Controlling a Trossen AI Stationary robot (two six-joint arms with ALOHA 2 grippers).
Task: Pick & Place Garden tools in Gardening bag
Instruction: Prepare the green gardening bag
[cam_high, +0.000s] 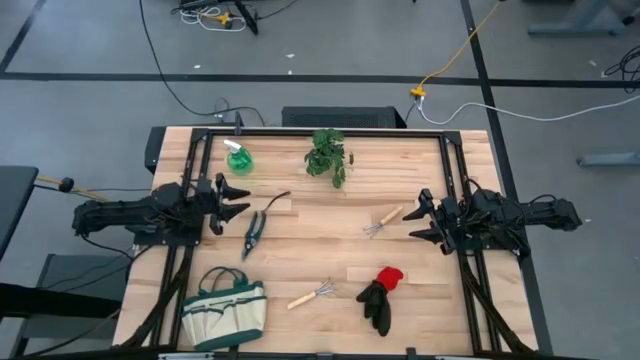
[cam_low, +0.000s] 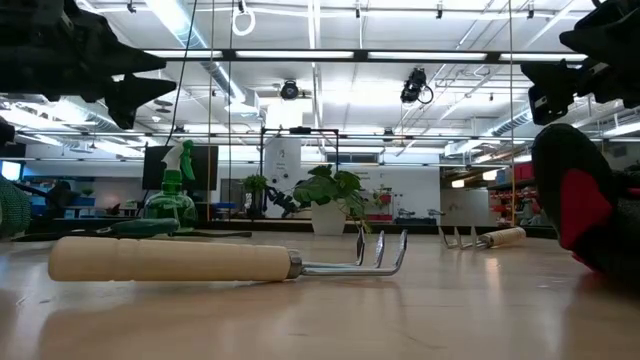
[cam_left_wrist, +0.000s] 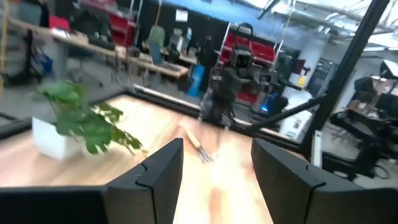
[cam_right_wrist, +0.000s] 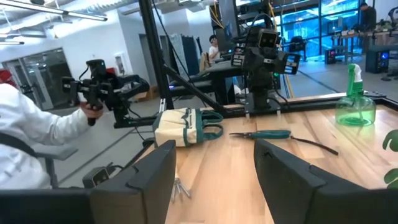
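Note:
My left gripper hangs open and empty above the table's left side, just left of the dark-handled pruning shears, which lie flat. My right gripper hangs open and empty at the right, just right of a wooden-handled rake. The green spray bottle stands at the far left. The second rake and the red-and-black gloves lie near the front edge. The cream and green gardening bag stands at the front left corner, and also shows in the right wrist view.
A small potted plant in a white pot stands at the far middle of the table. A black frame runs along the table's edges. A person in a white sleeve is beyond the table's front edge, holding a handheld device.

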